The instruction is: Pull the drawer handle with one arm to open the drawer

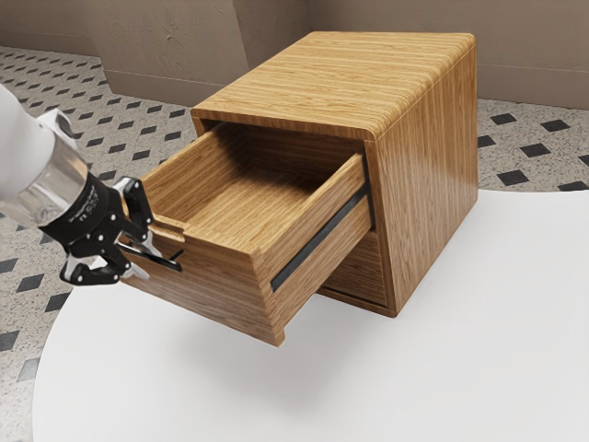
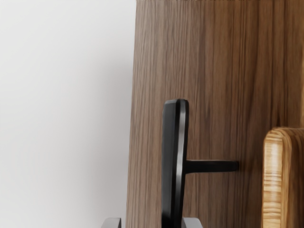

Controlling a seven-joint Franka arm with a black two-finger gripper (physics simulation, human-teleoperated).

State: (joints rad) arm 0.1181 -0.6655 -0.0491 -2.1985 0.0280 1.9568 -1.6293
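Basically, the drawer [image 1: 241, 207] is already well out of the cabinet [image 1: 423, 157], overhanging the counter [image 1: 414, 368] toward its edge at the exterior view's left. End effector [image 1: 138, 262] is open, straddling the black handle [image 2: 175, 161], with a gap on one side. The drawer is probably rigid, fairly heavy wood on rails, so it should slide straight. The handle is a thin, stiff bar, likely slick; grip mid-bar.
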